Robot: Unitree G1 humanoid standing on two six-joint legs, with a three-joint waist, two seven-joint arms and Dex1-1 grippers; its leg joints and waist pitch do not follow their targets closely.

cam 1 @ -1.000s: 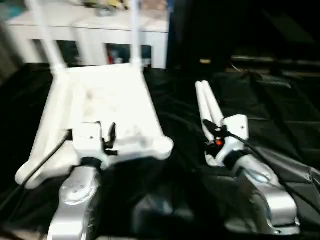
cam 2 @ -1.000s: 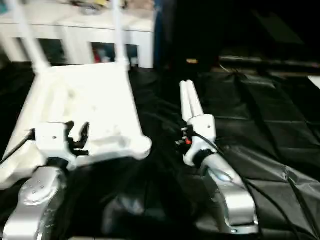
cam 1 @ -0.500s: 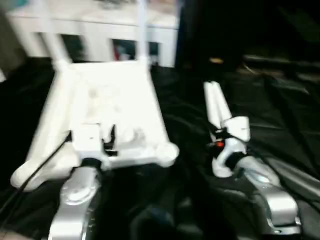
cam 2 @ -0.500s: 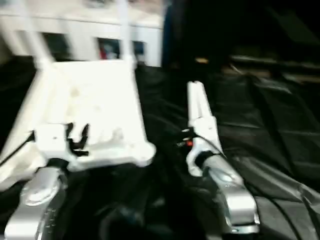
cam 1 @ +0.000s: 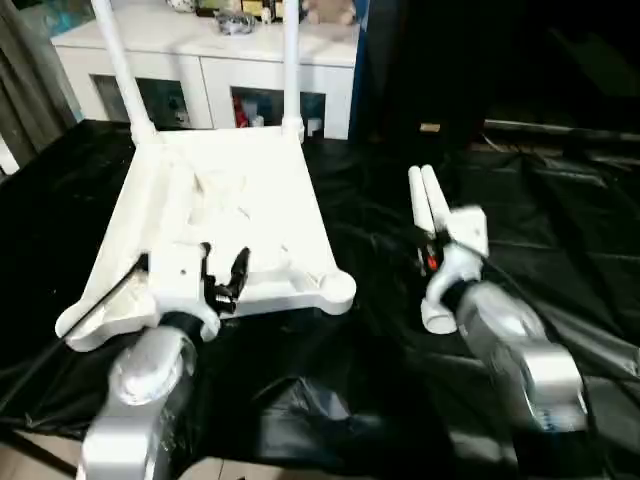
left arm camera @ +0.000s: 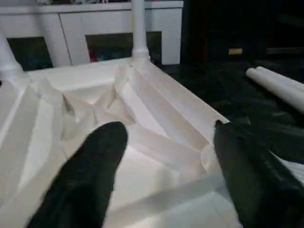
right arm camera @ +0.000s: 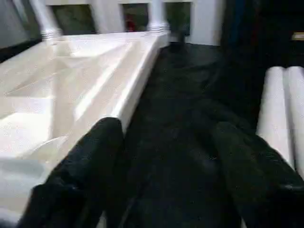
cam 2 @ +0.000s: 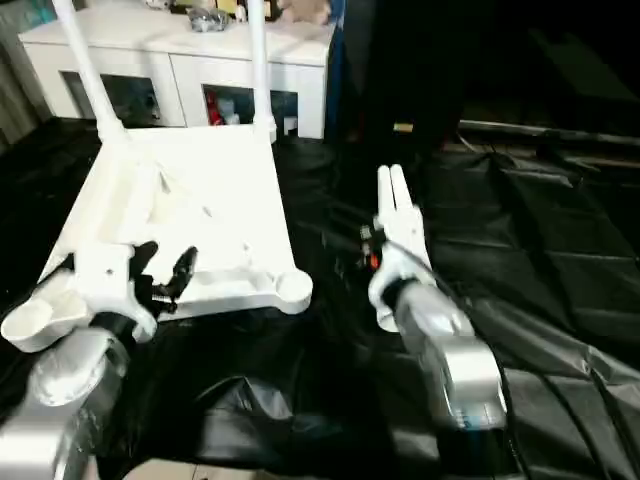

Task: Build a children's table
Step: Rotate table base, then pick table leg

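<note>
The children's table (cam 1: 225, 215), a small all-white plastic piece, lies upside down on the desk covered in crinkled black sheeting (cam 1: 560, 250), its ribbed, rimmed underside facing up at me. Two round tapering white legs (cam 1: 118, 60) stand upright in the far corner sockets, while the two near corner sockets (cam 1: 335, 288) are empty. From the head camera I see my left hand (cam 1: 224, 276) over the near edge of the tabletop, its two black fingers (left arm camera: 90, 175) spread apart with nothing between them; the wrist view looks straight across the ribs beneath them. Two loose white legs (cam 1: 428, 205) lie side by side on the black sheeting to the right of the tabletop, apart from it. My right hand (right arm camera: 164, 161) hovers beside the middle of their length, fingers (right arm camera: 251, 175) parted and empty, with the loose legs just beside one finger and the tabletop's rim on the other side. Behind the desk stands a white cabinet with glass doors (cam 1: 215, 75).
</note>
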